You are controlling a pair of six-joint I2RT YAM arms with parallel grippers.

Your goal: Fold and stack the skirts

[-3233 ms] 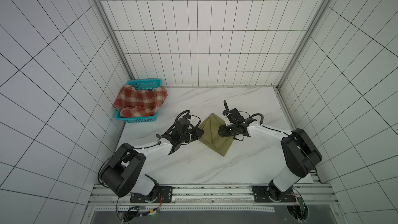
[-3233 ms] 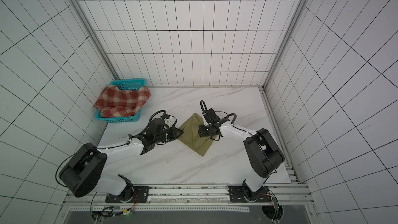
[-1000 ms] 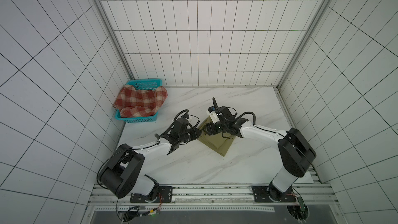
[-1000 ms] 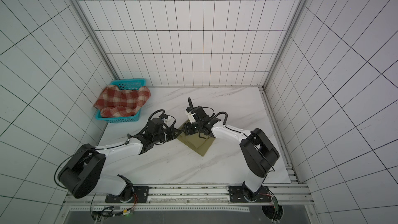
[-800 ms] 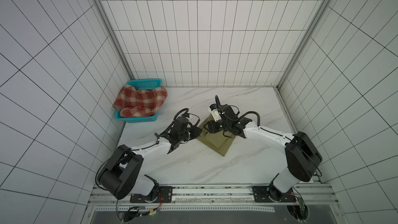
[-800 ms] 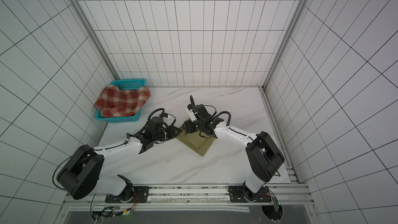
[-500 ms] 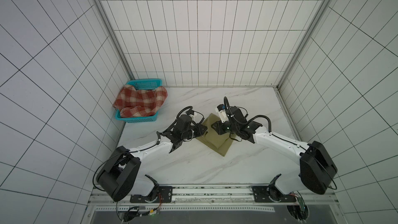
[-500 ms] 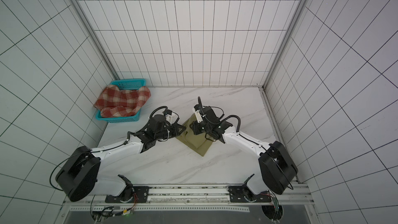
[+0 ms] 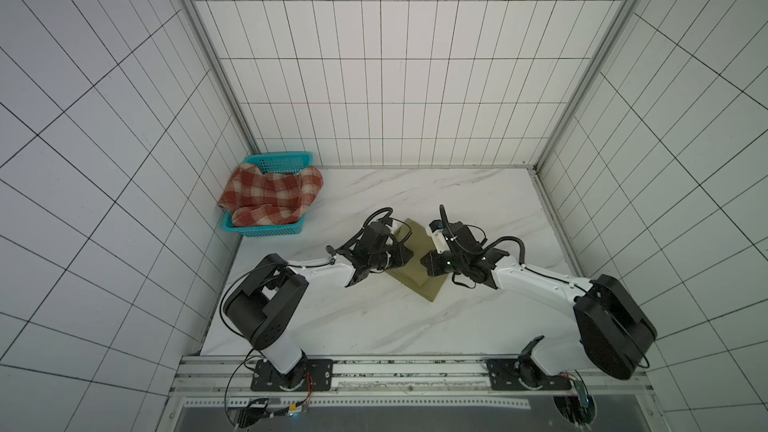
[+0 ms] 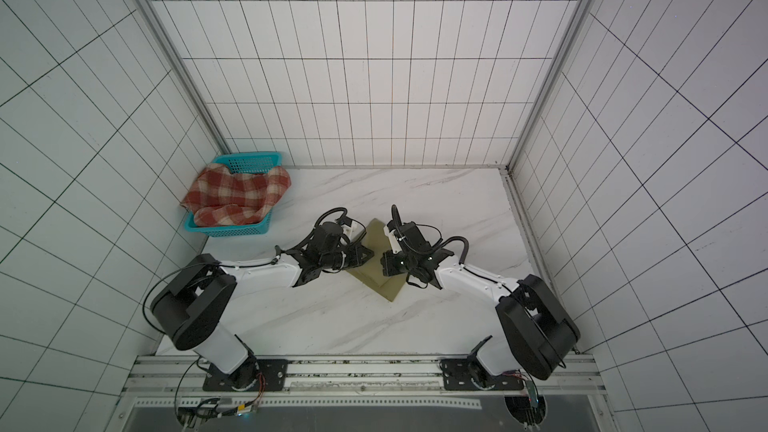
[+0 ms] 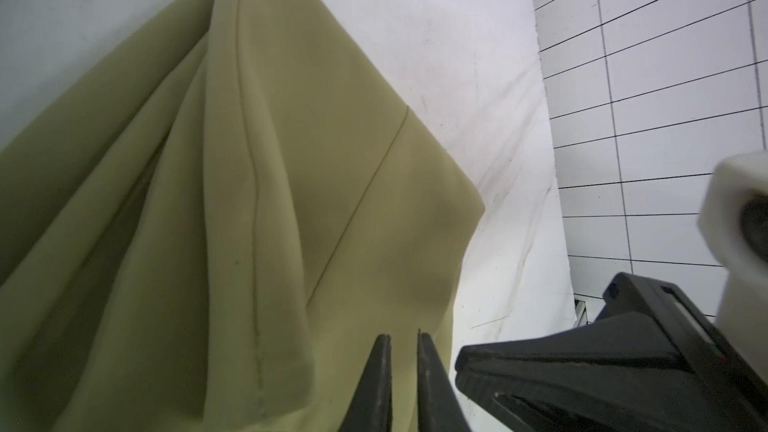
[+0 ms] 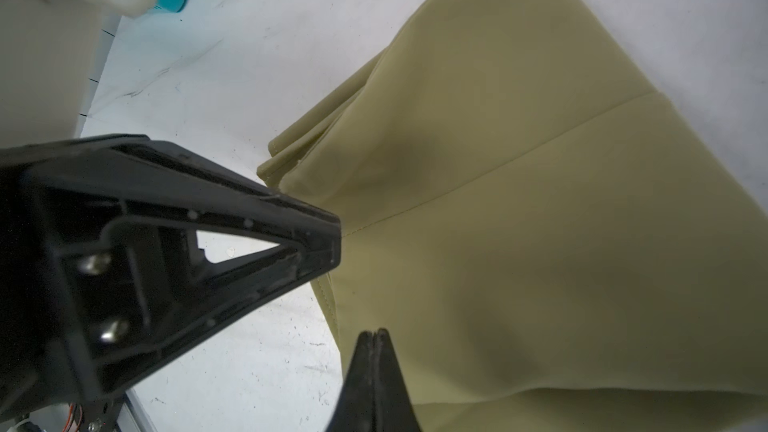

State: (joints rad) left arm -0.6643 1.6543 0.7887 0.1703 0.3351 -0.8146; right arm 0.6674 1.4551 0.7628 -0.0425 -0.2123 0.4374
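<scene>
The olive skirt (image 9: 429, 289) lay folded mid-tabletop (image 9: 374, 326), and the plaid skirt (image 9: 270, 197) sat in the basket (image 9: 266, 231) toward 10 o'clock. The left hand (image 11: 401, 342) hovered over the olive skirt's 9 o'clock edge. The right hand (image 12: 375, 336), reaching in from 3 o'clock, was closed, possibly on nothing. A one-sided pull could drag the fold open.

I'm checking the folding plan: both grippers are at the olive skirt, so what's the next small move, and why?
Probably lower both grippers slightly to grasp the edges. The left gripper and right gripper both hover over the olive skirt, which lies creased, so lowering starts the fold.
</scene>
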